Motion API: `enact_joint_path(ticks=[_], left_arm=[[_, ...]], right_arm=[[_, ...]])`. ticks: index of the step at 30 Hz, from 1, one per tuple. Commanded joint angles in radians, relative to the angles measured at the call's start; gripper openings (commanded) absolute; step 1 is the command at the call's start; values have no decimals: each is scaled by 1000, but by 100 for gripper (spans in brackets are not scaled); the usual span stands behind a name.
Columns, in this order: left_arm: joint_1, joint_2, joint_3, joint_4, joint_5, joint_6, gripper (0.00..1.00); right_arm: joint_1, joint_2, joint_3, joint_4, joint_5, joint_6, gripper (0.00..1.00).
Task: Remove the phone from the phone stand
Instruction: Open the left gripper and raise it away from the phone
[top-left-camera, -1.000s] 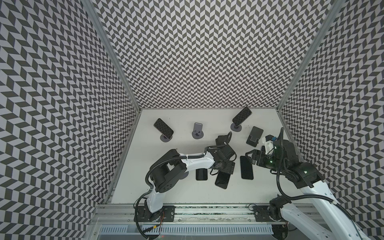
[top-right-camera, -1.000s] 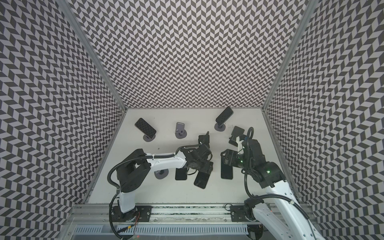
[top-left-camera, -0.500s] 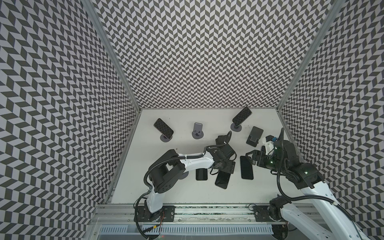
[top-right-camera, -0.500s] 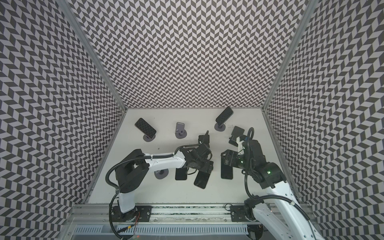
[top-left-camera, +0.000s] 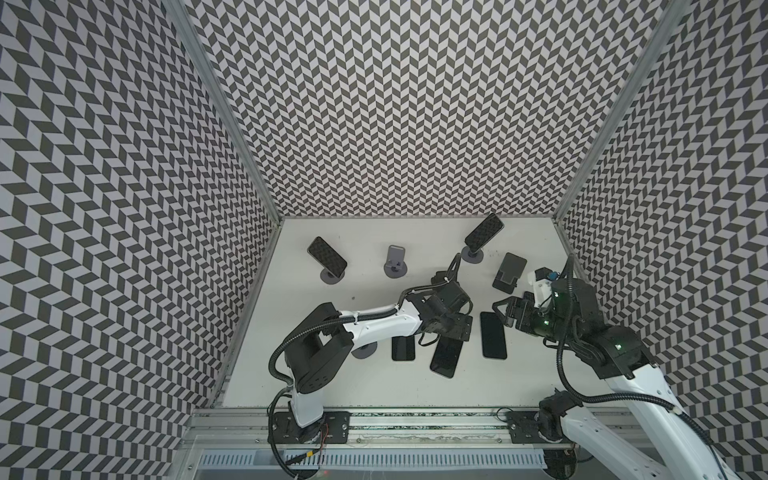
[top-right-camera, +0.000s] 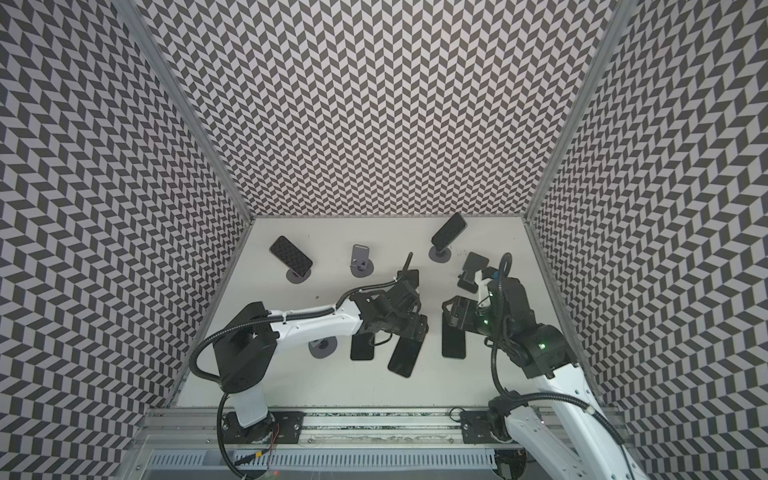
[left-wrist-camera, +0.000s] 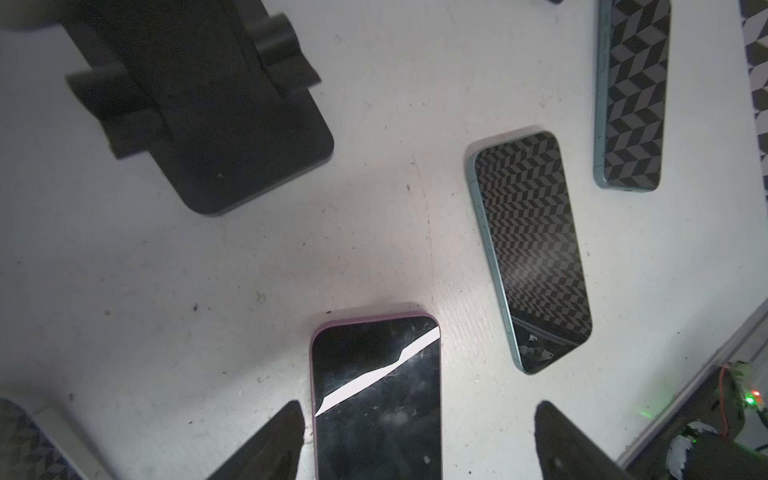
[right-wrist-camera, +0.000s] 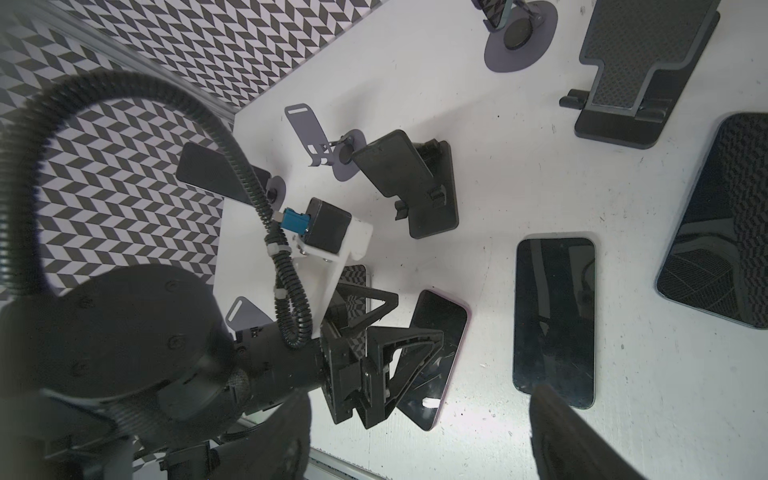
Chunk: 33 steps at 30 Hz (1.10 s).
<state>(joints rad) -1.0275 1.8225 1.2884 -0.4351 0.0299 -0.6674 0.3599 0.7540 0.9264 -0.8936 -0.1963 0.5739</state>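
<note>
Nearest the rail, a pink-edged phone (top-left-camera: 446, 356) was seen lying flat on the white table (top-left-camera: 478, 390), off any stand. Its screen was turned up, black and smudged, with a white streak reflected across the glass. The left gripper (left-wrist-camera: 417, 419) was held low over the phone's far end, its jaws spread wider than the phone. Gaps were left on both sides and nothing was gripped. A shorter dark phone (top-left-camera: 403, 348) and a longer dark phone (top-left-camera: 493, 334) were laid flat to either side. The right gripper (right-wrist-camera: 419, 419) was poised by the far end of the longer one, fingers parted and nothing held between them. Farther back, an empty black stand (top-left-camera: 509, 272) and an empty grey stand (top-left-camera: 396, 261) were found. At the back, a left rear phone (top-left-camera: 327, 258) and a right rear phone (top-left-camera: 484, 236) were propped on round-based stands, the chevron walls mirrored in their screens. Compared with a second before, phones and stands were unmoved. The left arm's elbow had drifted left and its gripper had risen, the right gripper rising slightly too.
</note>
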Motion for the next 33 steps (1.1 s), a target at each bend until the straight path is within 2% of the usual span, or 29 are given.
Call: enact_joint_path(ticks=[1, 9, 22, 25, 29, 33], left_arm=[[-9, -48, 1, -14, -35, -1, 87], [-8, -131, 34, -61, -102, 26, 86], [9, -315, 48, -130, -263, 102, 84], [19, -365, 11, -90, -262, 127, 84], [48, -436, -47, 18, -261, 220, 83], [119, -475, -55, 85, -240, 295, 83]], right_arm=[[5, 6, 32, 33, -6, 26, 80], [5, 65, 105, 43, -43, 55, 79], [7, 284, 270, 133, -88, 21, 77], [7, 330, 324, 134, -96, 10, 77], [7, 369, 392, 137, -82, -23, 77], [7, 414, 449, 158, -75, -57, 77]])
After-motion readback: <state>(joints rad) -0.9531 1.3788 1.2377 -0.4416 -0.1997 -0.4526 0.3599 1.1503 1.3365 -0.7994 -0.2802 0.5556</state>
